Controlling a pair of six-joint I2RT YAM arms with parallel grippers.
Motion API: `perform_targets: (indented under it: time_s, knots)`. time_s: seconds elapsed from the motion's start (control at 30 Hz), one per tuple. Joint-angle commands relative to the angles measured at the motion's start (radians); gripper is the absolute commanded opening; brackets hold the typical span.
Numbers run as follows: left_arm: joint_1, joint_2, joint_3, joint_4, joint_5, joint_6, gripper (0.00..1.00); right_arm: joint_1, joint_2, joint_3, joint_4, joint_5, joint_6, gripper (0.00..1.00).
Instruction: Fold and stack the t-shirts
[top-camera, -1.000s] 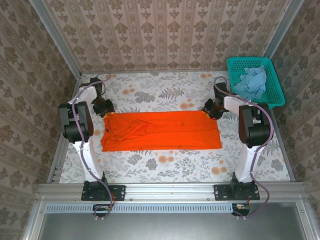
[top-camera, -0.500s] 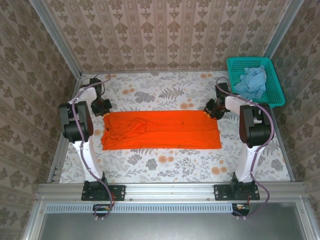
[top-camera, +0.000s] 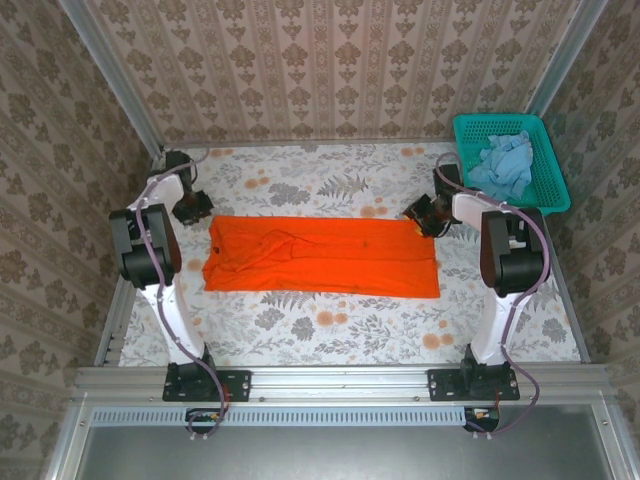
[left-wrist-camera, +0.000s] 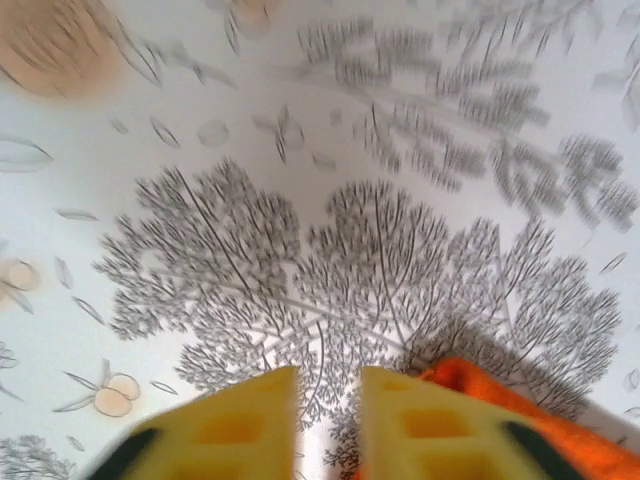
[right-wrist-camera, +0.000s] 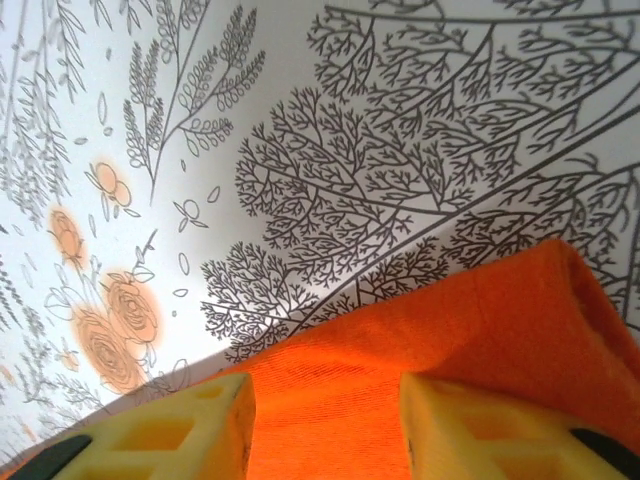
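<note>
Orange t-shirt (top-camera: 325, 258) lies flat on table (top-camera: 330, 335), folded to 1 long strip. Both grippers have just let go. L gripper (top-camera: 190, 208), jaws slightly apart & empty, has pulled off the far-left corner. R gripper (top-camera: 425, 213), jaws spread, sits over the far-right corner. This fold looks done; next fold due.

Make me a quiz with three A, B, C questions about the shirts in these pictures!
1. Where is the pale blue t-shirt?
A) on the floor
B) in the teal basket
C) hanging on the wall

2. How many t-shirts lie on the table outside the basket?
A) one
B) two
C) three

3. How is the orange t-shirt lying?
A) rolled in a ball
B) flat in a long strip
C) lifted in the air

Answers:
1 B, it sits bunched inside the basket at the far right corner.
2 A, just the orange one lies there.
3 B, it is spread flat on the table.
</note>
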Motion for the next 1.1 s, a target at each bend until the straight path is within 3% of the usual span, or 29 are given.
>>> perform_targets:
  time_s: [0.0, 0.13, 0.23, 0.4, 0.53, 0.83, 1.07]
  knots:
    - [0.015, -0.023, 0.081, -0.052, -0.045, -0.011, 0.40, 0.005, -0.103, -0.047, 0.081, -0.001, -0.015, 0.49]
    - [-0.001, -0.108, 0.074, -0.088, -0.075, -0.030, 0.41, 0.071, -0.192, -0.082, 0.182, -0.009, -0.059, 0.53]
    - [-0.048, -0.156, 0.045, -0.088, -0.019, -0.030, 0.40, 0.182, -0.199, -0.062, 0.242, -0.020, -0.104, 0.53]
    - [-0.161, -0.160, 0.001, -0.078, 0.129, -0.024, 0.34, 0.395, -0.013, 0.159, 0.166, -0.073, -0.180, 0.49]
    - [-0.232, -0.127, -0.033, -0.060, 0.171, -0.024, 0.31, 0.494, 0.181, 0.398, 0.061, -0.139, -0.225, 0.45]
    - [-0.243, 0.020, 0.017, -0.097, 0.165, 0.004, 0.30, 0.588, 0.493, 0.823, -0.140, -0.159, -0.278, 0.39]
    - [-0.242, 0.085, 0.018, -0.111, 0.173, 0.025, 0.31, 0.611, 0.595, 0.969, -0.201, -0.175, -0.300, 0.37]
